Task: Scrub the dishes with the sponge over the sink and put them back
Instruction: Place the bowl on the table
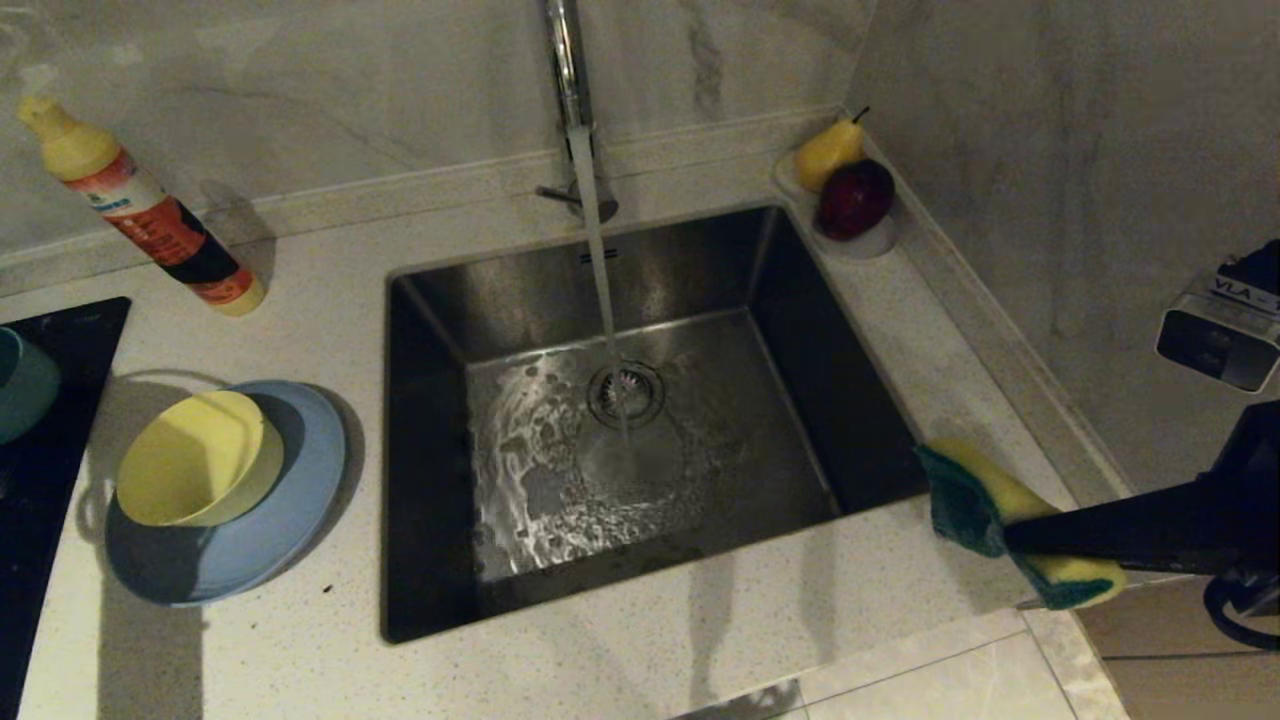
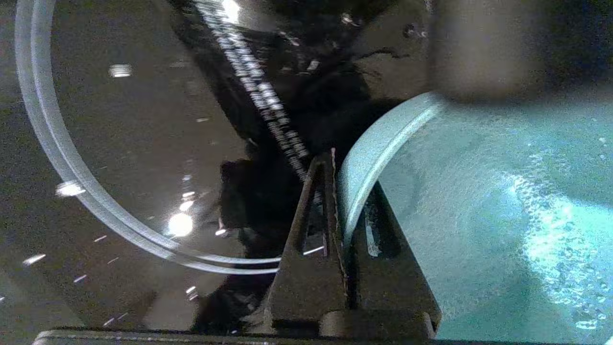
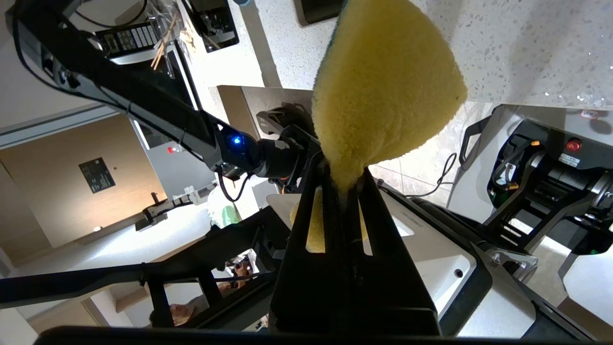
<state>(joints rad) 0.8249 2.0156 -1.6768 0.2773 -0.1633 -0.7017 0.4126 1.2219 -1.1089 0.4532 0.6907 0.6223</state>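
My right gripper (image 1: 1005,540) hangs just off the sink's (image 1: 640,420) front right corner, over the pale speckled counter (image 1: 880,610), and my two fingers there are pressed hard together on the sponge (image 1: 985,500). It bulges out past my fingertips, its yellow foam on one face and the dark green scouring layer on the other; in the right wrist view the foam (image 3: 383,91) fans wide above the pinch and narrows to almost nothing where I squeeze it.

My left gripper (image 2: 342,225) is away to the left of the sink, beyond the edge of the head view. Its fingers are closed on the rim of the teal bowl (image 2: 479,206), one finger outside the wall and one inside, with the thin rim caught between them. The bowl's inside is wet and glinting. Below it lies a glossy black surface (image 2: 143,143) with a pale ring marked on it. In the head view only a sliver of this bowl (image 1: 20,385) shows, far left of the sink.

The sink itself holds no dish. Water (image 1: 600,260) runs from the chrome tap (image 1: 568,60) straight down onto the round drain strainer (image 1: 626,392), spreading over the steel floor.

Just left of the sink, the pale-yellow bowl (image 1: 195,458) stands upright on the light-blue plate (image 1: 260,530), which rests flat on the counter.
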